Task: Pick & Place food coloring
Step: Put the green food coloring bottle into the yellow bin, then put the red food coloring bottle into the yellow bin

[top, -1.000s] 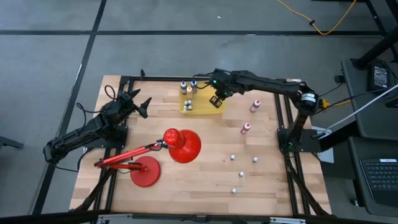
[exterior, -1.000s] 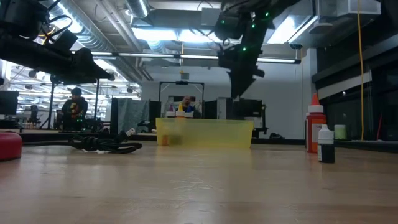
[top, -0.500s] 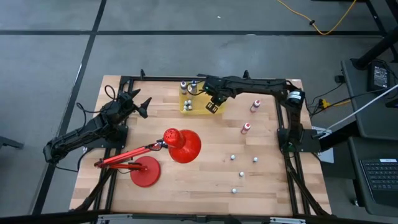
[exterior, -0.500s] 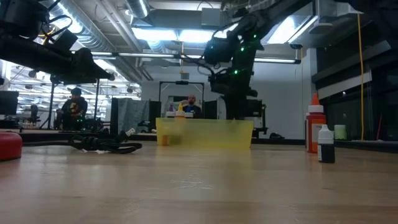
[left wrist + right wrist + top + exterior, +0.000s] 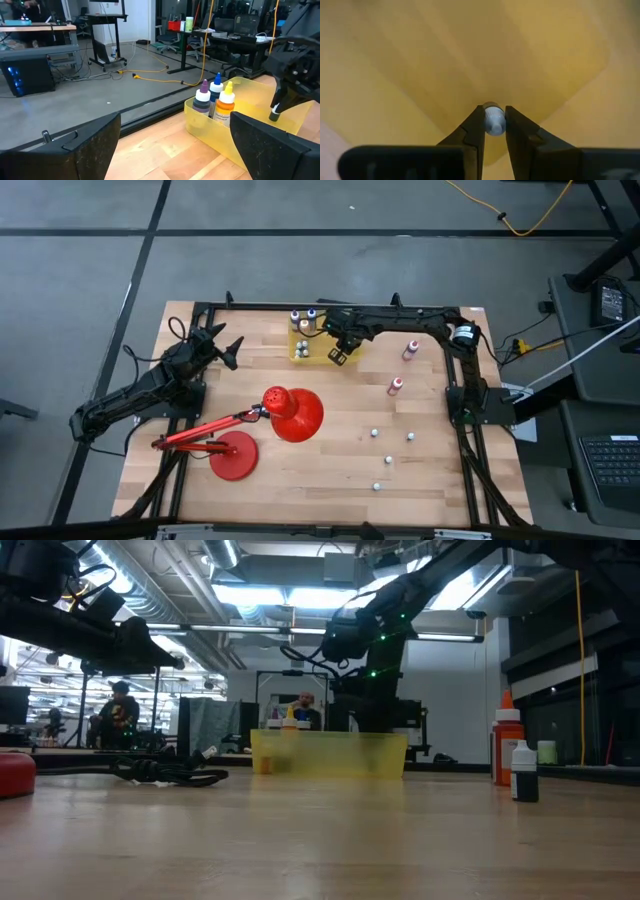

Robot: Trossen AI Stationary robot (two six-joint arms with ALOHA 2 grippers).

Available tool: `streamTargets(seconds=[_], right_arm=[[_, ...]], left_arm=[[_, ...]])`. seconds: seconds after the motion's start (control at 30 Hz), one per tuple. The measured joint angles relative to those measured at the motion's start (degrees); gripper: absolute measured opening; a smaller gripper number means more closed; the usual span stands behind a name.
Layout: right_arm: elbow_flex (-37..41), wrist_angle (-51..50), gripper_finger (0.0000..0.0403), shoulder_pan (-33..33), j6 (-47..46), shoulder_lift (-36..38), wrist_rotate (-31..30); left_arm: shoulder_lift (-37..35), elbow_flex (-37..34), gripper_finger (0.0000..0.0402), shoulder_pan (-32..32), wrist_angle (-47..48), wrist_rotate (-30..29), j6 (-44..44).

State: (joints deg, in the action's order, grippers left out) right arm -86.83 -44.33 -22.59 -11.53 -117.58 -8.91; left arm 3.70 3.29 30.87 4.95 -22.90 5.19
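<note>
A wooden table (image 5: 330, 465) is seen from above, with two dark robot arms, one on each side. The right gripper (image 5: 337, 356) reaches across the far part of the table and hangs over a translucent yellow bin (image 5: 345, 360) near the far edge. Its wrist camera shows its two fingers (image 5: 472, 127) clenched on a tiny food coloring bottle (image 5: 493, 121) with a white cap, held just above the yellow floor of the bin. In the left wrist view the same bottle (image 5: 274, 114) shows as a small dark body with a white cap, pinched at the tip of the right gripper, inside the bin.

Three more bottles stand upright together in the bin's far corner: a dark purple bottle (image 5: 202, 101), a blue bottle (image 5: 216, 91) and an orange bottle (image 5: 225, 107).

Other food coloring lies out on the table. Two red bottles (image 5: 409, 351) stand on the right side, and in the low view one red bottle (image 5: 506, 744) rises just behind a small dark bottle (image 5: 524, 773). Several tiny white-capped bottles (image 5: 410, 437) are scattered over the near right part of the table.

The left gripper (image 5: 226, 346) waits at the left side of the table with its fingers spread wide, holding nothing. A red desk lamp (image 5: 285, 412) lies on the table between the arms.
</note>
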Motion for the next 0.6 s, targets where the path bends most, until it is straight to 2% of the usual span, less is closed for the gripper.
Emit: streamTargets(seconds=[0.17,0.6], right_arm=[[-0.02,0.03,0.0075,-0.08,-0.11,0.02,-0.27],[-0.02,-0.99,0.0154,-0.17,-0.15,0.30,-0.45]], left_arm=[[-0.01,0.00,0.0365,0.00,0.00,-0.01,0.02],[0.00,0.00,0.0363,-0.02,0.00,0.00,0.02]])
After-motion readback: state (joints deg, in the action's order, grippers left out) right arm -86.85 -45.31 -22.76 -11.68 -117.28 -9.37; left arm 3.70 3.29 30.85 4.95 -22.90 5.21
